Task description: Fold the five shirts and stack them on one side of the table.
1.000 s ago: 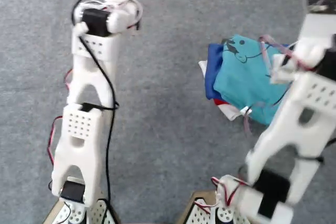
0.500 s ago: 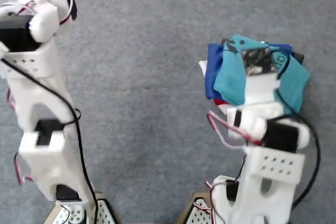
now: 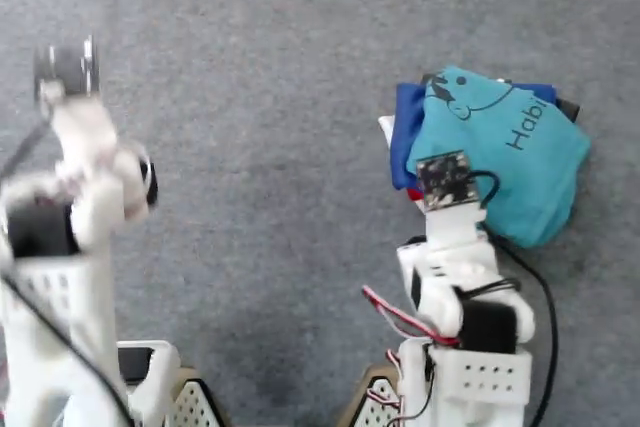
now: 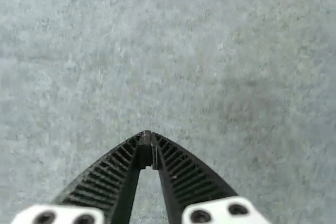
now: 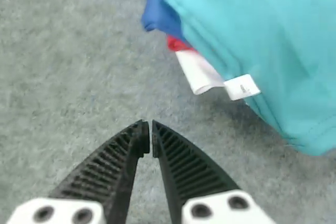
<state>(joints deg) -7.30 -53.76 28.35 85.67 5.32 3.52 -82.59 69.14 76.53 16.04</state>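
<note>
Stack of folded shirts (image 3: 490, 162) on the right half of the bench (image 3: 280, 97), with teal shirt (image 3: 510, 172) on top, blue shirt (image 3: 404, 137) beneath, and slivers of red layer (image 5: 176, 43) and white hem (image 5: 197, 75) poking out at the near corner. Possibly a fifth, dark edge (image 3: 566, 108) at the far corner, though too little showing to say.

Hanging just short of that near corner, right tool (image 5: 147, 137), pressed together and holding nothing. Over bare grey felt, well apart from the pile, left tool (image 4: 146, 148), also closed and empty.

Likely trouble: catching the loose white hem or the sewn-in tag (image 5: 242, 86) on any sweep past the corner, and dragging the lower layers askew. Also worth watching: the teal top, bulging and draped past the layers below, apt to slide or unfold if nudged.

Print: a cartoon figure and a short word in dark outline on the teal front. On the tag, marks too small to read.
</note>
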